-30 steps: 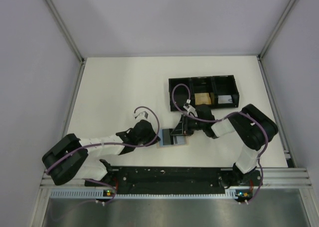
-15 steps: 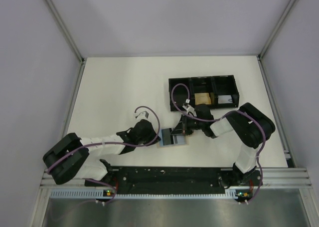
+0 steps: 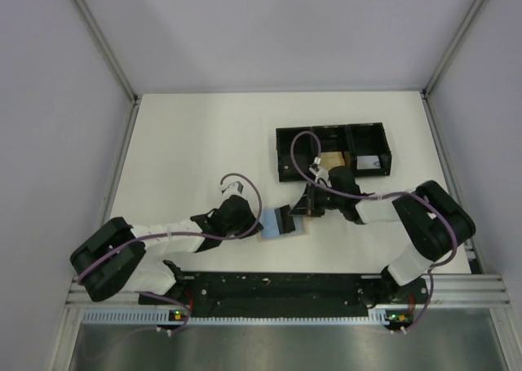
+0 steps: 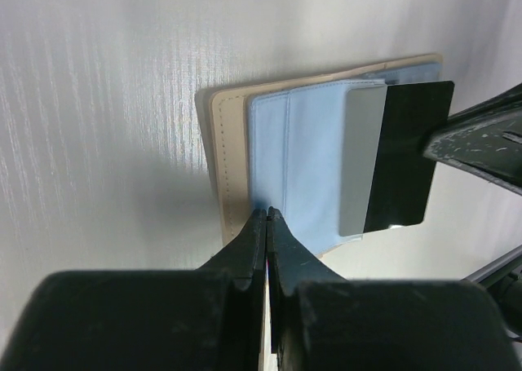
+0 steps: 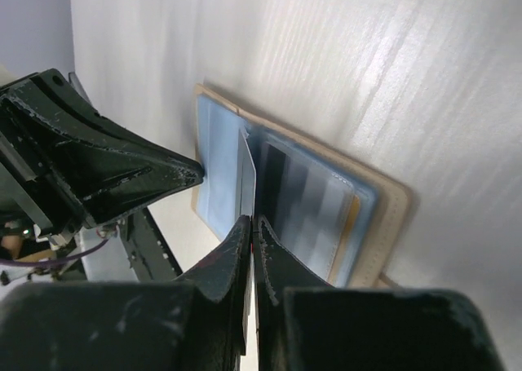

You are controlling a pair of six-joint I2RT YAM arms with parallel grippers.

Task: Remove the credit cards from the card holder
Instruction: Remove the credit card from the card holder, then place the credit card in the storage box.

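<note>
Right pincer (image 5: 251, 219) withdrawn, clamping credit card (image 4: 395, 155), left wrist shows left pincer (image 4: 267, 213) closed, pressing card holder (image 4: 306, 159)

Left hand (image 3: 259, 224) and right hand (image 3: 298, 212) sit nose to nose over the card holder (image 3: 281, 232), with only a narrow gap between tips. The credit card (image 4: 395, 155) pinched in the right hand sticks out toward the left hand, over the holder's panel, and blocks that gap. The black three-compartment tray (image 3: 330, 130) is close on the right hand's far side, and the right arm's purple cable loop (image 3: 298, 147) arches over it. Open counter (image 3: 196, 143) lies beyond and outboard of the left hand. The base rail (image 3: 277, 285) is on the near side of both hands, so room is tight there.
</note>
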